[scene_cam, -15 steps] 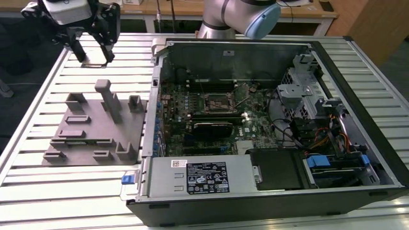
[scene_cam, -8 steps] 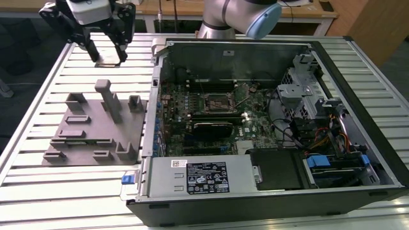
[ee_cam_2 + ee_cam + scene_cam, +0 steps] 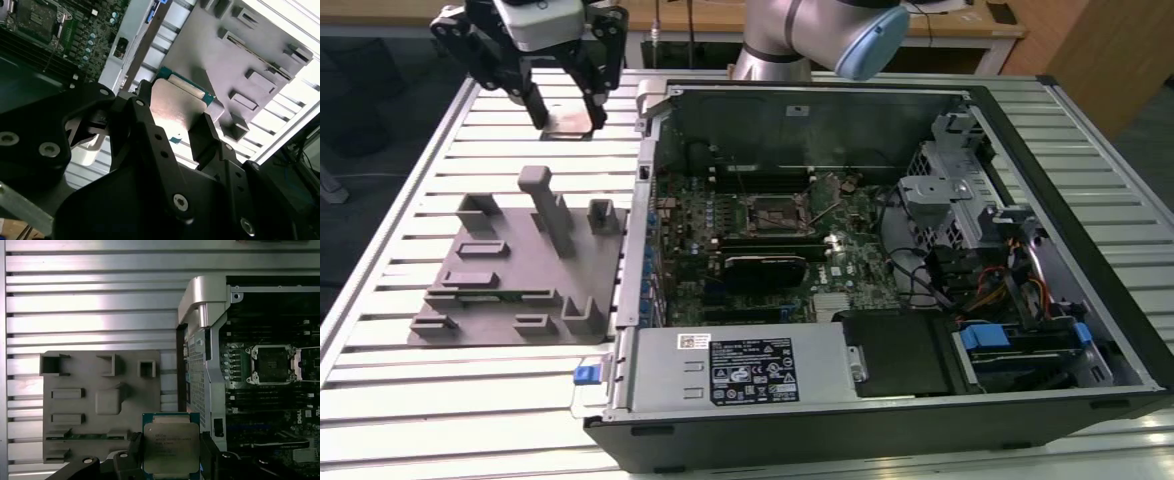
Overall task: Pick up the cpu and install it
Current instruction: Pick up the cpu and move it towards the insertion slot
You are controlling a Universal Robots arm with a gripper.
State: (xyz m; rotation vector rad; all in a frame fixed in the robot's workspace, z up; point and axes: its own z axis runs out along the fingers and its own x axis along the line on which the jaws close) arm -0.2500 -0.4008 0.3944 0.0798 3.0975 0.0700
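Note:
My gripper (image 3: 570,112) hangs above the far left of the slatted table, beyond the grey fixture (image 3: 507,270) and to the left of the open computer case. It is shut on the cpu (image 3: 570,126), a small flat square chip with a silvery top. In the first wrist view the cpu (image 3: 170,446) sits between the two black fingers (image 3: 134,452), its green edge showing. The second wrist view shows the cpu (image 3: 176,106) clamped from both sides. The dark metal-framed socket (image 3: 774,212) lies open on the motherboard, also in the first wrist view (image 3: 272,365).
The computer case wall (image 3: 644,200) stands between the gripper and the socket. A power supply (image 3: 734,368) with a printed label fills the case's near side. Drive cage and cables (image 3: 987,260) crowd the exterior view's right. The arm's base (image 3: 781,50) stands behind the case.

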